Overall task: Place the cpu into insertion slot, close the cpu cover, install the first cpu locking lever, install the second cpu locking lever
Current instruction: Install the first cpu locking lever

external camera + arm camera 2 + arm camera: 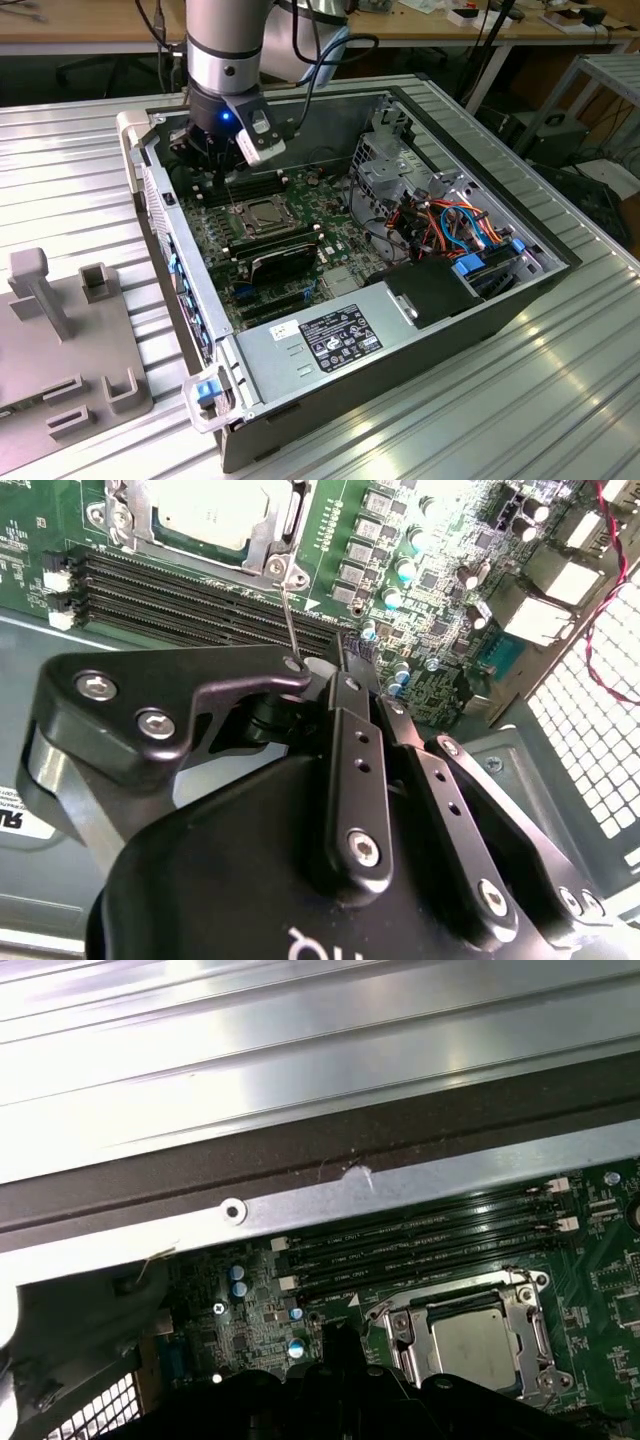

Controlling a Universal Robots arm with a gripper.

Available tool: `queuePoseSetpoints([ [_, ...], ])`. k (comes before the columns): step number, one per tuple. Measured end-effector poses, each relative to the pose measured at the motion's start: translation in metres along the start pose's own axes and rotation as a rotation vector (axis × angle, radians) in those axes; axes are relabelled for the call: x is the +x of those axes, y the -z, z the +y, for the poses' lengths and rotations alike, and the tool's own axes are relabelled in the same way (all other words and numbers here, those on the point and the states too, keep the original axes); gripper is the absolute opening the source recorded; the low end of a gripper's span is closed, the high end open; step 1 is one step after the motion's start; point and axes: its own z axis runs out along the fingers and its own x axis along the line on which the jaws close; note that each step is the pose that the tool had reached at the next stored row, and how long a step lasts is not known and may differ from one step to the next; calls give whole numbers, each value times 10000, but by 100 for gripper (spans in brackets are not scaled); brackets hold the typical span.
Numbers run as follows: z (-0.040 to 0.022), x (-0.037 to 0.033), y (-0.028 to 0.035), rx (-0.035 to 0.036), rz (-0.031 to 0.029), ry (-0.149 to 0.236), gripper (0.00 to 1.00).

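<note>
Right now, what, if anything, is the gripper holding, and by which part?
The gripper appears shut on the thin wire cpu locking lever, pinching its free end. The lever's other end runs down to a corner of the cpu cover.

Above the insertion slot the room is open. The case wall stands near my end effector at the exterior view's left; a thin upright lever rises up to it; the drive cage is well apart.
</note>
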Motion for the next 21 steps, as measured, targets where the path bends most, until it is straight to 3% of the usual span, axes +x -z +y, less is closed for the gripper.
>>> queuePoseSetpoints([
  [5,17,-79,-22,-53,36,20,11],
  [10,47,-216,-45,-80,107,56,11],
  [13,71,-336,-65,-73,168,88,11],
  [15,98,-463,-86,-63,214,167,11],
  [16,102,-484,-93,-62,222,222,11],
  [21,105,-510,-123,-36,315,1288,11],
])
